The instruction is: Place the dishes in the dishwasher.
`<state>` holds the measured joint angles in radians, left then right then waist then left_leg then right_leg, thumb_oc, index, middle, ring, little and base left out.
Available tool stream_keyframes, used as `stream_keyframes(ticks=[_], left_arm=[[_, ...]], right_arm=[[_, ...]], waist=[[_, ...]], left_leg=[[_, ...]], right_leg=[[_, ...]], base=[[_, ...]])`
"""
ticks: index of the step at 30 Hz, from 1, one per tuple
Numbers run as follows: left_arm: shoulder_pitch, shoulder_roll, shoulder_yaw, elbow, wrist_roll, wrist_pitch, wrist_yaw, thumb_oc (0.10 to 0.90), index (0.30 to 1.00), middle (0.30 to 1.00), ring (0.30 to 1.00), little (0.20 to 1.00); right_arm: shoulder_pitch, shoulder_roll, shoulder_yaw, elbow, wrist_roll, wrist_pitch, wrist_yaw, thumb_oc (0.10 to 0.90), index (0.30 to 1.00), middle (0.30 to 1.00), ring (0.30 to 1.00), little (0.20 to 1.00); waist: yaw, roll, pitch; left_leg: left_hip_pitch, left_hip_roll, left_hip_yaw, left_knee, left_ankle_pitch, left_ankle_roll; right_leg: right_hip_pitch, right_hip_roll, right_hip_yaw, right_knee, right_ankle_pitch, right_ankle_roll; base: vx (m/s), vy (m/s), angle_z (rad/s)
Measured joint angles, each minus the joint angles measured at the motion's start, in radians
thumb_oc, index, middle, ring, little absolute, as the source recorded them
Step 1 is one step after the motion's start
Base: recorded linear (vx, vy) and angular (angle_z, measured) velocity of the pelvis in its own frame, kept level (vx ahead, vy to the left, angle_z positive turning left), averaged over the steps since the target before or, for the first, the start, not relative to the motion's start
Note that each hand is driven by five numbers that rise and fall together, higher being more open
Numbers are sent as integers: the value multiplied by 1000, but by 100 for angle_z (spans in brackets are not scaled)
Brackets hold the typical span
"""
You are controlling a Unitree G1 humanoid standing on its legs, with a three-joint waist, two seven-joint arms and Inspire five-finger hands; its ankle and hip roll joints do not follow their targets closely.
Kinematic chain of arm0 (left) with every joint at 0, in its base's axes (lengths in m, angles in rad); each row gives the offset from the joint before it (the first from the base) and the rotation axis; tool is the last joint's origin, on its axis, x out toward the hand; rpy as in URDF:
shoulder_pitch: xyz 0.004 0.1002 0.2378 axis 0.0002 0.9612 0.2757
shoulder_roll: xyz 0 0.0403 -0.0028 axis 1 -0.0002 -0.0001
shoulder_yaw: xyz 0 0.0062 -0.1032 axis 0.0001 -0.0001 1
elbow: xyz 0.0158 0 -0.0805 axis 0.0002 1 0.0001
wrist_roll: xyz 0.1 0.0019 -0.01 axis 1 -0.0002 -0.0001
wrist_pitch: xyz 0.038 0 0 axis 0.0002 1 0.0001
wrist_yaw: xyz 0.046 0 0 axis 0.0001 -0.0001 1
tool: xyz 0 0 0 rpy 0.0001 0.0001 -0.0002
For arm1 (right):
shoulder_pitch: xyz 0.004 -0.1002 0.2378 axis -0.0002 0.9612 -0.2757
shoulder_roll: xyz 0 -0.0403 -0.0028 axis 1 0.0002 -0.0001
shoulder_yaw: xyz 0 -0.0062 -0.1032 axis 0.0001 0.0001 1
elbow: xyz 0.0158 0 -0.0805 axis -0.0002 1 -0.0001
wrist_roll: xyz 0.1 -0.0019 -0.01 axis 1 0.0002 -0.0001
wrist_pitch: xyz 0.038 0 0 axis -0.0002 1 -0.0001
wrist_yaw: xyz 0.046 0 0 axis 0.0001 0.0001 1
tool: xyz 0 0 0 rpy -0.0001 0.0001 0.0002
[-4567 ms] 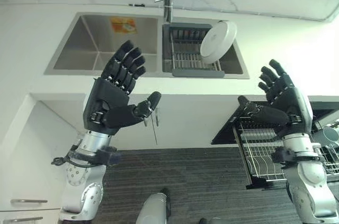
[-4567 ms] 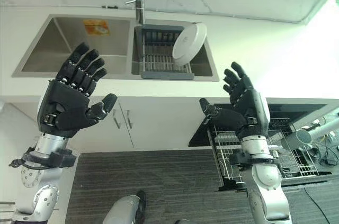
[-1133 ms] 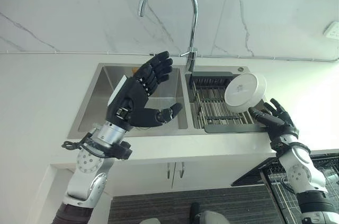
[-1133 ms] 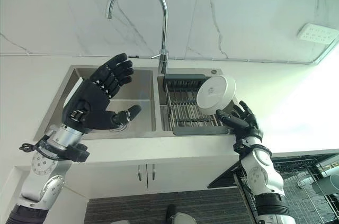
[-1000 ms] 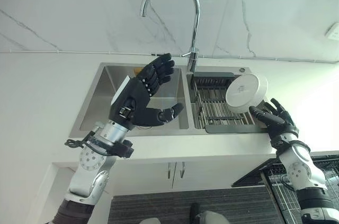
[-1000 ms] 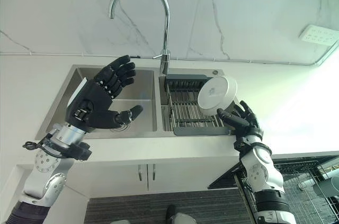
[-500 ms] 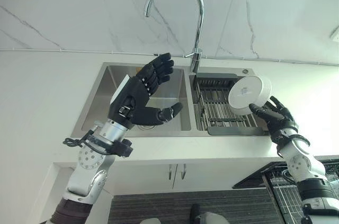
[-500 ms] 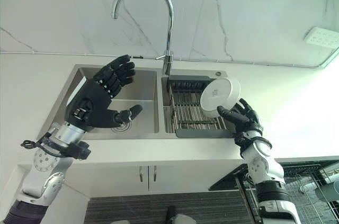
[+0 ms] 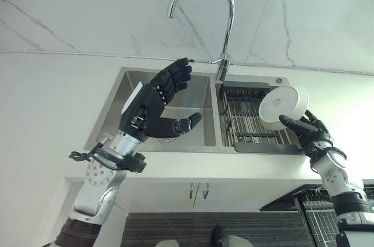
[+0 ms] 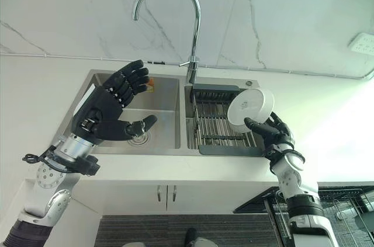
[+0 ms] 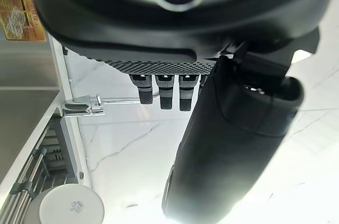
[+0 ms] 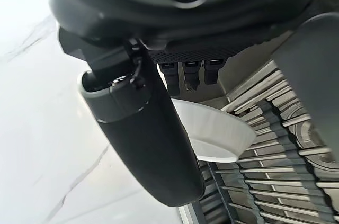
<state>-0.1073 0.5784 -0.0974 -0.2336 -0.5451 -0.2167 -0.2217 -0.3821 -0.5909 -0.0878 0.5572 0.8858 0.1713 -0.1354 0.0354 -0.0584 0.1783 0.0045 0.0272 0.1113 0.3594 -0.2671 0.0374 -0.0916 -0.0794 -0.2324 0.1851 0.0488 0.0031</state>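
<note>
- Head views, both eyes, look down on a double sink [image 9: 105, 119] set in a white counter, under a tall chrome faucet [image 9: 204, 2]. A dark drying rack [image 10: 219, 124] sits in the basin on the robot's right, and a white plate [image 10: 251, 105] leans on edge at the rack's right end, its underside facing the camera. Standing it on edge gives fingers a rim to catch, which is probably why it is the first dish approached.
- The right hand [image 10: 270, 131] is just beside the plate's lower rim with fingers spread and relaxed. Whether a fingertip touches the rim I cannot tell, but nothing is curled round it, so the plate rests on the rack, not in a grasp.
- The left hand [image 9: 149, 110] hovers over the other basin, palm facing right, fingers straight and thumb out, holding nothing. It looks parked out of the way.
- At the lower right corner, wire racks of the pulled-out dishwasher [image 9: 318, 215] show below the counter edge, well apart from the plate.
- Left wrist view: the left hand's fingers [image 11: 164, 90] are straight, with marble wall past them; the plate and rack bars appear in a corner.
- Right wrist view: the thumb stands out from the right hand and the fingers are extended toward the plate [image 12: 212, 134], which sits tilted on the rack's bars. The hand is open. I judge this the reach before a grasp, with the carry to the dishwasher not yet begun.
</note>
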Motion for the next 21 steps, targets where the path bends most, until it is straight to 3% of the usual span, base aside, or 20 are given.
stream_keyframes(ticks=[21], left_arm=[[0, 8, -21, 37, -40, 0, 18, 800, 900, 900, 900, 900]], right_arm=[[-171, -105, 38, 171, 61, 21, 64, 800, 900, 900, 900, 900]], waist=[[54, 4, 10]], left_leg=[[16, -7, -34, -17, 2, 0]], right_leg=[[29, -7, -33, -9, -12, 4]], base=[[24, 12, 4]])
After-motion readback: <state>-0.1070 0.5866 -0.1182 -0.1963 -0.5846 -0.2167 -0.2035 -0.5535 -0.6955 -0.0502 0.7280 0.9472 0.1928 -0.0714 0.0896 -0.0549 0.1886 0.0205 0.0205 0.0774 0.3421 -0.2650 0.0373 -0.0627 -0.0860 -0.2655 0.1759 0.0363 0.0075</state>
